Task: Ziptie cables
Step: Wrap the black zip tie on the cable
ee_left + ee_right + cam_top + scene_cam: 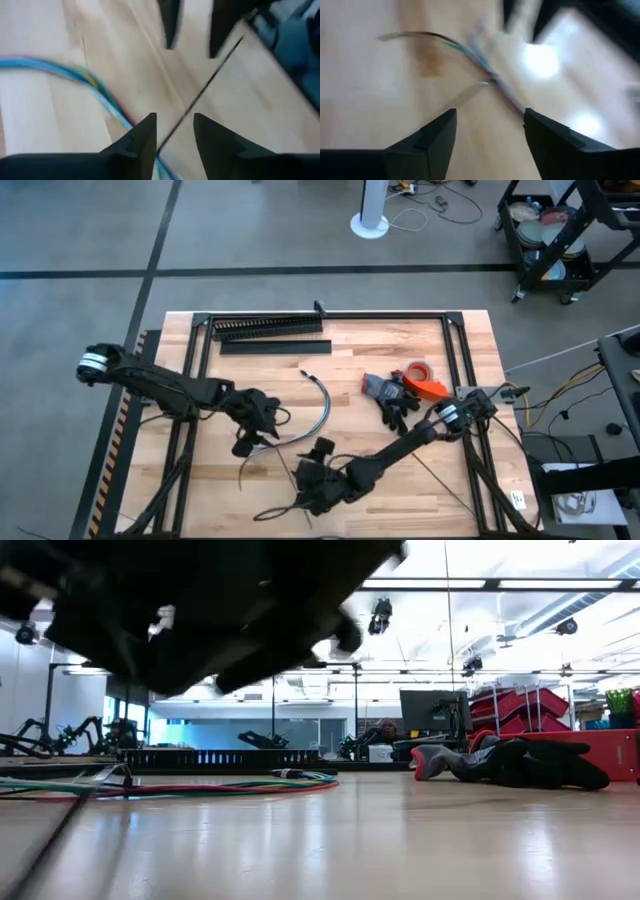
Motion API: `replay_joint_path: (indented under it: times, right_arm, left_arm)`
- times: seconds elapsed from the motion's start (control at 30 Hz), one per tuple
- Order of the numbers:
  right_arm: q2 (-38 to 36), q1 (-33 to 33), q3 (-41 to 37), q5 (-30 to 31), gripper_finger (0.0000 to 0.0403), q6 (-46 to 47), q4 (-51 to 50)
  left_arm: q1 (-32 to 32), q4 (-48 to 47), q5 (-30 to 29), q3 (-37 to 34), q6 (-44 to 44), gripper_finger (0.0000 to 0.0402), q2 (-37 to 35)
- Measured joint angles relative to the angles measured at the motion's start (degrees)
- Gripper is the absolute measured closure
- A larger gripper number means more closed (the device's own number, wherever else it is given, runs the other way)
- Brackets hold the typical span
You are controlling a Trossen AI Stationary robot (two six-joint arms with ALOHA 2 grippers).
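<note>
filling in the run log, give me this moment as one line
left gripper: open, straddling ziptie | right gripper: open above cables | cables on table: ziptie already around them

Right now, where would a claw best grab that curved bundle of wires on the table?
Probably mid-arc on the cables, coming straight down from above. They lie flat in an open curve on bare wood there, clear of the left claw, the right claw and the gloves.
</note>
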Motion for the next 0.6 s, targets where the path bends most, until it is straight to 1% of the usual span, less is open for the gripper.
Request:
replay_joint_path:
  times: [0.07, 0.17, 0.27, 0.33, 0.43, 0.5, 0.6]
  right_arm:
    - [-1.71, 1.02, -0.11, 3.36, 0.0182, 2.21, -5.33]
    - [-4.64, 3.20, -0.62, 6.90, 0.0180, 9.89, -17.76]
    - [-7.42, 6.28, -1.25, 8.58, 0.0188, 21.69, -31.08]
    - [-9.33, 8.48, -2.31, 8.44, 0.0194, 30.58, -38.65]
    - [-11.83, 11.54, -5.20, 6.41, 0.0202, 43.22, -46.26]
    - [-13.27, 13.02, -7.51, 3.61, 0.0205, 51.74, -49.26]
    - [-15.21, 15.10, -10.52, -4.51, 0.0209, 62.19, -51.98]
  left_arm:
    - [-0.33, 2.41, 0.04, -0.09, -2.20, 0.0278, -1.44]
    - [-1.40, 9.14, -0.18, -0.81, -5.58, 0.0276, -2.23]
    - [-2.87, 16.81, -0.52, -1.29, -7.28, 0.0282, -1.54]
    - [-3.96, 22.64, -2.25, -1.16, -8.26, 0.0288, -0.06]
    - [-5.61, 30.60, -4.78, -0.90, -10.18, 0.0299, 2.93]
    - [-6.32, 35.47, -5.63, -0.32, -11.65, 0.0306, 5.29]
    - [-7.24, 39.10, -5.86, 1.82, -13.62, 0.0316, 9.26]
